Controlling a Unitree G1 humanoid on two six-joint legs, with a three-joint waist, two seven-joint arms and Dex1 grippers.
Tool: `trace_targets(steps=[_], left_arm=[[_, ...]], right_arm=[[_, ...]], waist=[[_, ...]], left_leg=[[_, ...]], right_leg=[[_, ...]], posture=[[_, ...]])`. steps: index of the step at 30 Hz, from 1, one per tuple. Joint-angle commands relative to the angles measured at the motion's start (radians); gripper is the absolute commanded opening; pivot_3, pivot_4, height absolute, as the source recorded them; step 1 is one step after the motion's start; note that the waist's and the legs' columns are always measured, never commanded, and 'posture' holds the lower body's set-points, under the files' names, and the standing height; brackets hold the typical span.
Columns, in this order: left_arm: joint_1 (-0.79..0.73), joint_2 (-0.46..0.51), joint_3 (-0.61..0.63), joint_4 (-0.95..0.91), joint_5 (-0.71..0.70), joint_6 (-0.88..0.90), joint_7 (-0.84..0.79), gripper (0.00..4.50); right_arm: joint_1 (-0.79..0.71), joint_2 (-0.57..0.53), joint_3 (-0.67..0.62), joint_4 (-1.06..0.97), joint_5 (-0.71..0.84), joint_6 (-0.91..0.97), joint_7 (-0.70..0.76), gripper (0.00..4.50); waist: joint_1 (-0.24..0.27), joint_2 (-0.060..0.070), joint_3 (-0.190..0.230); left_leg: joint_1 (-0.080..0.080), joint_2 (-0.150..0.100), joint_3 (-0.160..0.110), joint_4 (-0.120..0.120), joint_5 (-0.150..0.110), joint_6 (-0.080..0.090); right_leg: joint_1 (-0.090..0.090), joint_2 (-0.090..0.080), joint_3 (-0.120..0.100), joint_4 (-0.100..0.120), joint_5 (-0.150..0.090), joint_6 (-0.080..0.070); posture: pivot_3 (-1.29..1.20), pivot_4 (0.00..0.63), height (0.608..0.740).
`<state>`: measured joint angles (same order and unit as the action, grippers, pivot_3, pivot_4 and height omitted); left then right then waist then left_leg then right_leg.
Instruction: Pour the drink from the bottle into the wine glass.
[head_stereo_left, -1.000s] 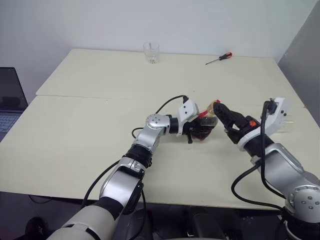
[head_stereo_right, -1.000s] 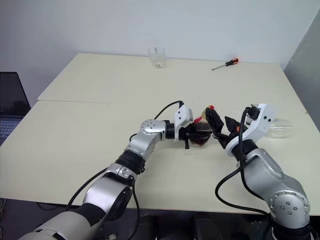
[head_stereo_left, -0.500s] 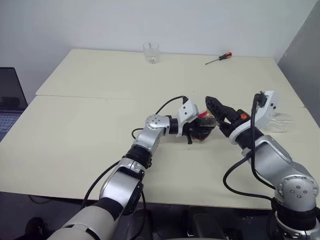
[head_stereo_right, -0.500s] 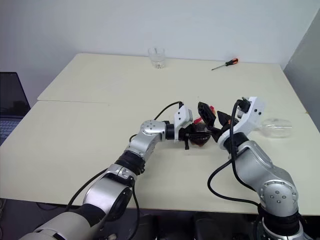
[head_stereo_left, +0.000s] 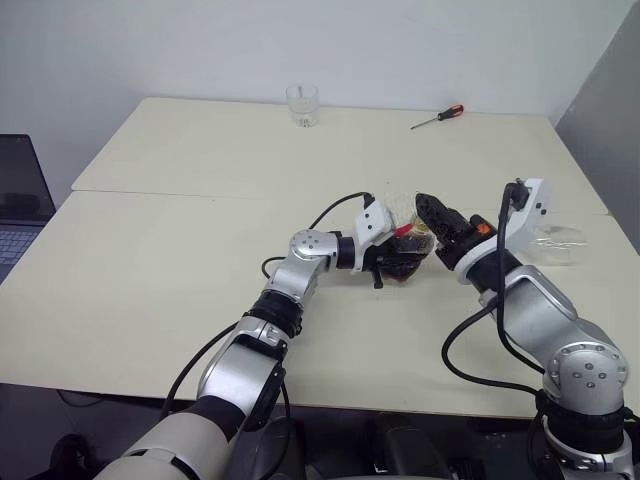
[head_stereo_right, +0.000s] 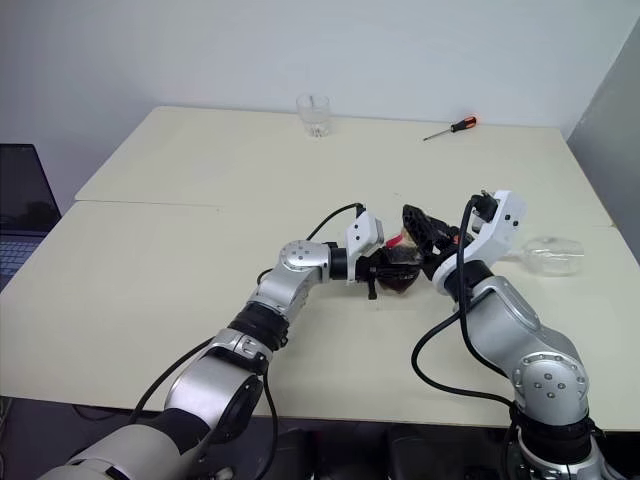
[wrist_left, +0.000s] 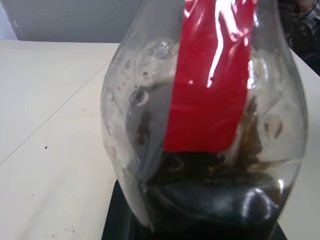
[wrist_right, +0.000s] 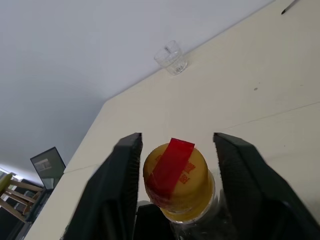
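Around the yellow cap (wrist_right: 176, 181) my right pincer (wrist_right: 176, 165) stands, fingers just off its sides, not yet pinching; I should close squarely before twisting. At its nine o'clock my left pincer (head_stereo_left: 388, 262) clenches the bottle (wrist_left: 205, 120) low, drink (head_stereo_left: 403, 266) inside. Wine glass (head_stereo_right: 552, 252) lies at three o'clock, toppled.

Clear tumbler (head_stereo_left: 302, 104), red-handled screwdriver (head_stereo_left: 438, 117) at table (head_stereo_left: 160, 250) far edge; probably laptop (head_stereo_left: 22, 200) beside

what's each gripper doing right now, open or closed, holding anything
Left gripper: shut on the bottle.
Right gripper: open, fingers either side of the yellow cap, not gripping it.
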<state>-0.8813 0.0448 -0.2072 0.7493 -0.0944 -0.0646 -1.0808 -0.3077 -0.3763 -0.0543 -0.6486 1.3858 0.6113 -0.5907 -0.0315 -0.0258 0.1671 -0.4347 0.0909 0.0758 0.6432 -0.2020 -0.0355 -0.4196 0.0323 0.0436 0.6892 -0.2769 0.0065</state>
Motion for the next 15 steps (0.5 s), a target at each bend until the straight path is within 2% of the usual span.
trace_targets(steps=[1, 12, 15], left_arm=[[-0.01, -0.001, 0.011, -0.056, -0.017, -0.004, 0.001, 0.67], [-0.011, -0.002, 0.011, -0.053, -0.016, -0.004, 0.002, 0.67], [-0.006, 0.003, 0.011, -0.051, -0.013, -0.005, 0.003, 0.67]], right_arm=[[-0.018, 0.001, -0.006, -0.012, 0.004, 0.004, 0.005, 1.27], [-0.013, -0.012, -0.014, -0.014, -0.003, 0.01, 0.01, 1.17], [-0.018, -0.061, -0.085, -0.018, 0.005, -0.004, 0.031, 1.17]], waist=[[0.0, 0.0, 0.0], [0.0, 0.0, 0.0], [0.0, 0.0, 0.0]], left_leg=[[0.0, 0.0, 0.0, 0.0, 0.0, 0.0], [0.0, 0.0, 0.0, 0.0, 0.0, 0.0], [0.0, 0.0, 0.0, 0.0, 0.0, 0.0]], right_leg=[[0.0, 0.0, 0.0, 0.0, 0.0, 0.0], [0.0, 0.0, 0.0, 0.0, 0.0, 0.0], [0.0, 0.0, 0.0, 0.0, 0.0, 0.0]], posture=[[0.0, 0.0, 0.74], [0.0, 0.0, 0.74], [0.0, 0.0, 0.74]])
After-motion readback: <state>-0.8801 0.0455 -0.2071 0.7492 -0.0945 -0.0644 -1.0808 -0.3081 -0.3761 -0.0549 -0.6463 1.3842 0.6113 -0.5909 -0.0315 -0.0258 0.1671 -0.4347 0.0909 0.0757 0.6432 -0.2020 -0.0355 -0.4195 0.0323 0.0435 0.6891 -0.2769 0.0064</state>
